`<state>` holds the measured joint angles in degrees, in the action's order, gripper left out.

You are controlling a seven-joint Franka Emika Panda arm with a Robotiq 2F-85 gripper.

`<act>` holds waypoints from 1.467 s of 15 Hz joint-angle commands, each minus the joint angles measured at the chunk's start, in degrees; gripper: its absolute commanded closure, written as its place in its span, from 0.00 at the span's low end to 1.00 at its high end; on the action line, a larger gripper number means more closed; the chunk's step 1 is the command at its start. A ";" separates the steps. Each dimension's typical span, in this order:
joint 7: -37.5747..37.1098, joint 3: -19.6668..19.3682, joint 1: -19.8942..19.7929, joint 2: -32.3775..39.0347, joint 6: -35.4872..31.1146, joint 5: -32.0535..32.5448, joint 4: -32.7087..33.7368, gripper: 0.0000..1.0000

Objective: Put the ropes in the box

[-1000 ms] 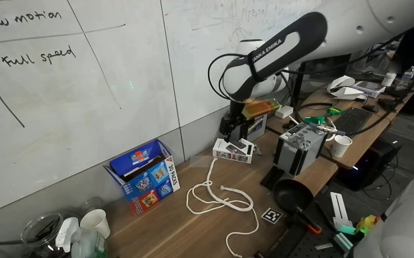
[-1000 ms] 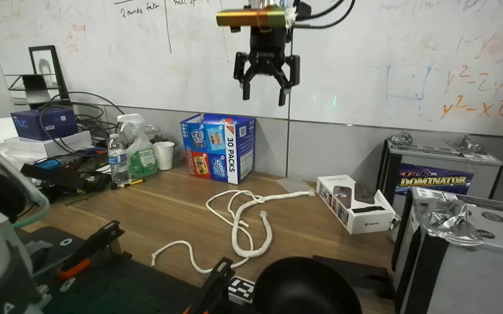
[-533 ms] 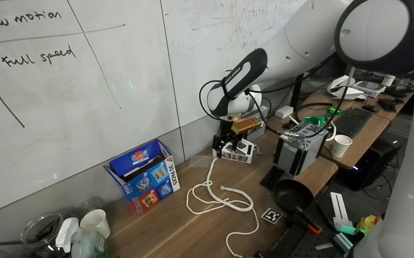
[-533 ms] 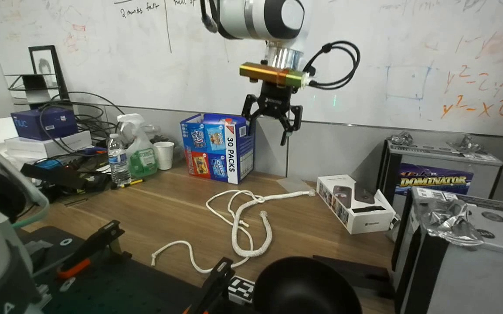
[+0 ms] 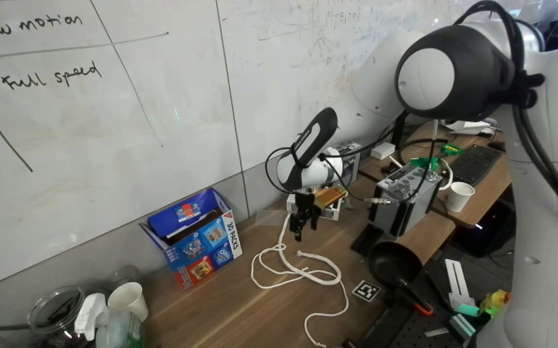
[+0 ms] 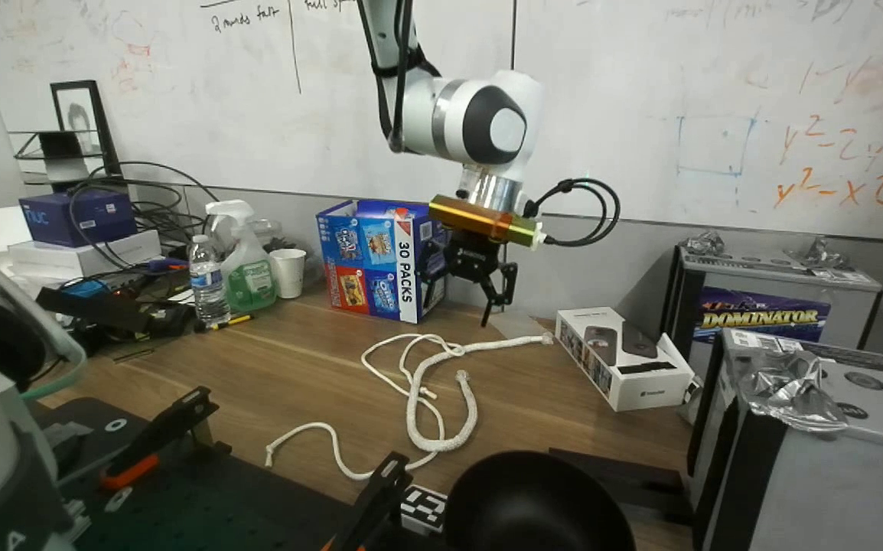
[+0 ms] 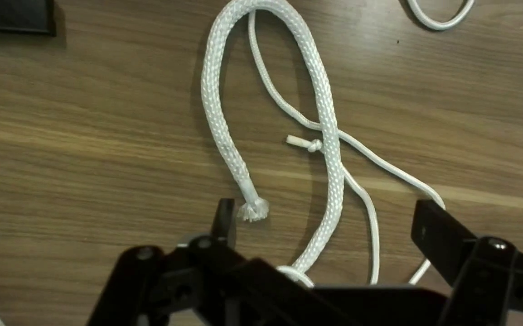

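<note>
Wrist view: fingers (image 7: 443,240) apart, empty; thick rope (image 7: 335,181) mid-frame, long axis up-frame, crossing their closing line.

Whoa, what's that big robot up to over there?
A white-and-black robot arm is working at a wooden table. Its black two-fingered gripper hangs open above the table, holding nothing. On the table below, a thick white braided rope lies curled across a thin white cord. Both lie outside the blue cardboard box with colourful printed sides, which stands open on the same table. Most likely the arm will pick up one of them next and put it in the box.
</note>
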<state>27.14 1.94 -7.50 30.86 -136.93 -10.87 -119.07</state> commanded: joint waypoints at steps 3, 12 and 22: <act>-0.76 2.07 0.76 6.87 -6.33 5.42 2.43 0.00; -6.67 2.87 3.16 14.17 -15.98 9.47 3.57 0.00; -15.78 -1.10 8.46 16.19 -19.89 15.22 4.45 0.00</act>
<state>14.43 2.44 -1.00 46.27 -155.59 2.17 -115.80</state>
